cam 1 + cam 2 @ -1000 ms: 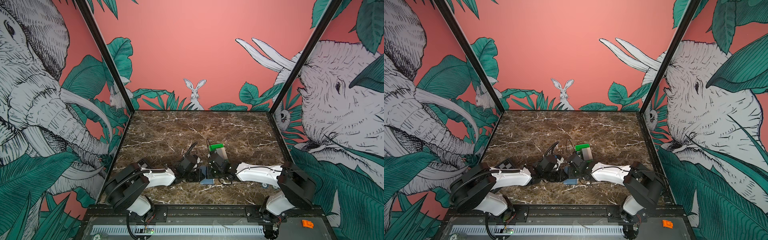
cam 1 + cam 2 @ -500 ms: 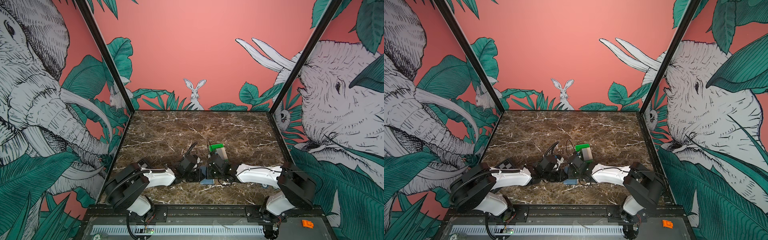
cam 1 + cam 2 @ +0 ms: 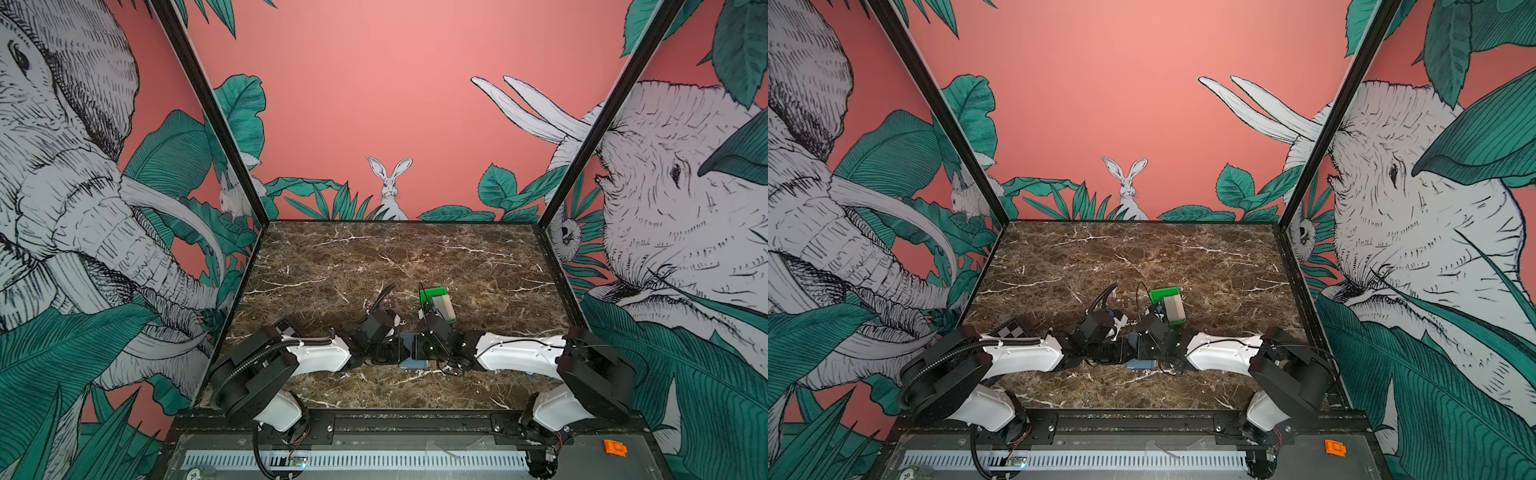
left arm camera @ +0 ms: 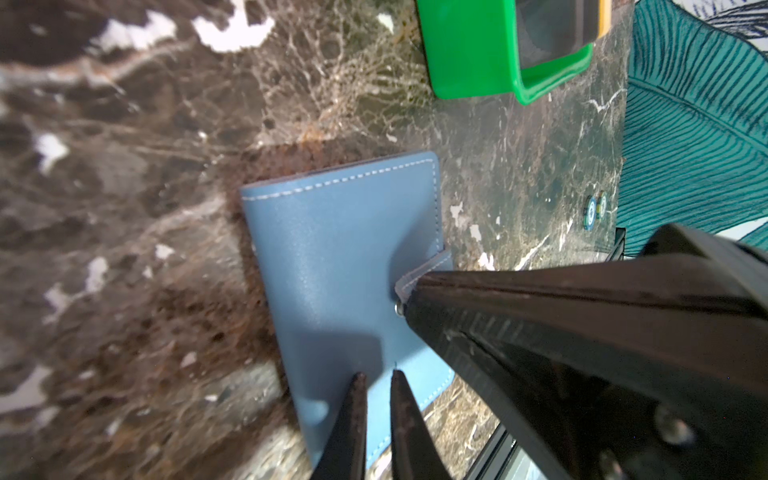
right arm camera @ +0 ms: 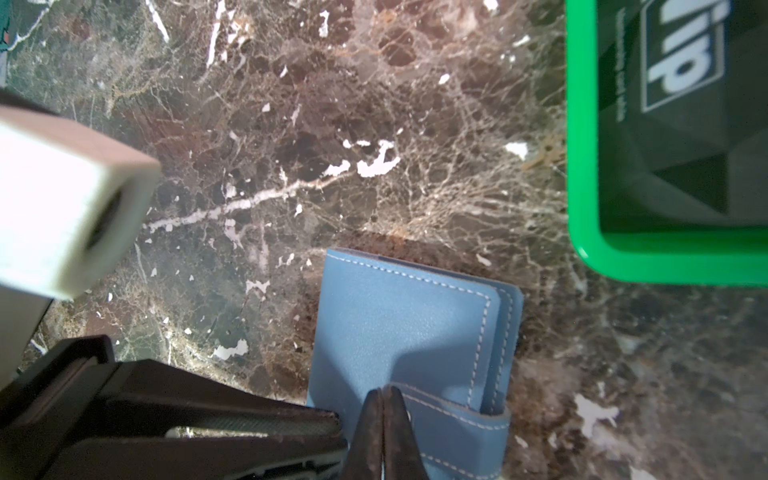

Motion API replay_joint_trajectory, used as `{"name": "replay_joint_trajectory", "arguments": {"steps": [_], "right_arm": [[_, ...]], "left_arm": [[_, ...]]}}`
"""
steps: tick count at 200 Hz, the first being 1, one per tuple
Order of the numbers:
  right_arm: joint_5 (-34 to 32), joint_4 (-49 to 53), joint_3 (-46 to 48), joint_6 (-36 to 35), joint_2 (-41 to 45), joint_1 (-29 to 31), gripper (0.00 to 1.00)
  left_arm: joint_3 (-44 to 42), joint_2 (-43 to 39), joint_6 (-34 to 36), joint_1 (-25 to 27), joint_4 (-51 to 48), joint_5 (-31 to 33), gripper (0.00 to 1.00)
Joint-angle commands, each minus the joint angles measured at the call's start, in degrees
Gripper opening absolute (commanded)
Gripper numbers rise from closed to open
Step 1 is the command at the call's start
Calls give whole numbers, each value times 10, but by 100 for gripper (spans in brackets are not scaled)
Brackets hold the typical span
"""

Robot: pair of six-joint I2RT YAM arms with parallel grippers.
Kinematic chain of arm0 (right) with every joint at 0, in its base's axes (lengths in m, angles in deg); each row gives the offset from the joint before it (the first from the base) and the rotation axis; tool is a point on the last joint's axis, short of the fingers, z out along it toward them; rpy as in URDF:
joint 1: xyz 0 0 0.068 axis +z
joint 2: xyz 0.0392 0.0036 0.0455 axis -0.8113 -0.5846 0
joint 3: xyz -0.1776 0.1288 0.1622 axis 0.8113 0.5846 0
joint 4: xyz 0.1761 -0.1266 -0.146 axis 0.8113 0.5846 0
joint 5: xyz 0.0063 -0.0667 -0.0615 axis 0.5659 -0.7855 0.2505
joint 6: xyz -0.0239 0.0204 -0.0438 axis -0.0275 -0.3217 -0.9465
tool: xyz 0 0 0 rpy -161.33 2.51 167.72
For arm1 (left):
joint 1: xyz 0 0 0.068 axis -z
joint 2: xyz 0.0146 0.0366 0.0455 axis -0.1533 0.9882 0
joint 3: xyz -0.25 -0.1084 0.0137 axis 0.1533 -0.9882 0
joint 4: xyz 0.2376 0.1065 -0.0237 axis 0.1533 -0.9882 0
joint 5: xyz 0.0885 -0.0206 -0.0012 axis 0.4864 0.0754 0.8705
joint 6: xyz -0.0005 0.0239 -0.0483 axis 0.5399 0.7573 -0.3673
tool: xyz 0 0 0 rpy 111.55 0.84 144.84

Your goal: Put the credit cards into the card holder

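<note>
My right pincer (image 5: 382,399) was pinched together on the free end of the snap tab (image 5: 457,411) of the card holder (image 5: 399,324). The holder lay folded shut on the table (image 3: 374,257), close to its front edge and about midway between its side edges. My left pincer (image 4: 376,382) had its fingers a sliver apart with nothing between them, tips down on the cover near a corner. The credit cards (image 5: 681,83) sat untouched in the green tray (image 5: 582,166), just behind the holder toward the table's middle.

I judged the step in hand to be opening the holder. To do it well, I needed to peel the tab back along its own length instead of yanking it straight up. The left tips had to press firmly enough that the wallet neither rode up with the tab nor skated toward the front edge. Such a thin strap could slide out of a closed grip, so a slow pull seemed wise.

The left wrist view showed a metal stud (image 4: 399,309) bare beside my right fingertips, which suggested the snap had already parted. The right wrist view hid that spot behind my own fingers. Only the right wrist view showed white "vip" lettering on a black card. In both top views the holder was a mere blue sliver between my wrists.
</note>
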Motion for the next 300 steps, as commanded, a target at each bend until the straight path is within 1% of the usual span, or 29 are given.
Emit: {"name": "replay_joint_trajectory", "arguments": {"steps": [1, 77, 134, 172, 204, 232, 255, 282, 290, 300], "right_arm": [[8, 63, 27, 9, -10, 13, 0], [-4, 13, 73, 32, -7, 20, 0], [-12, 4, 84, 39, -12, 23, 0], [-12, 7, 80, 40, -6, 23, 0], [-1, 16, 50, 27, 23, 23, 0], [11, 48, 2, 12, 43, 20, 16], [21, 64, -18, 4, 55, 16, 21], [16, 103, -35, -16, 81, 9, 24], [12, 114, -39, -24, 92, 6, 27], [9, 127, -40, -36, 108, 0, 32]], "left_arm": [[-13, 10, -5, 8, -21, 4, 15], [-17, 9, -11, 8, -14, 0, 15], [-17, 11, -13, 8, -12, -2, 15], [-17, 10, -14, 9, -12, -2, 15], [-15, 7, -14, 8, -14, -1, 15], [-12, 7, -14, 8, -14, -1, 15], [-10, 5, -13, 8, -18, -1, 15], [-3, -2, -12, 8, -21, -5, 16], [2, -8, -10, 8, -29, -4, 16], [11, -16, -4, 8, -43, -1, 17]]}}
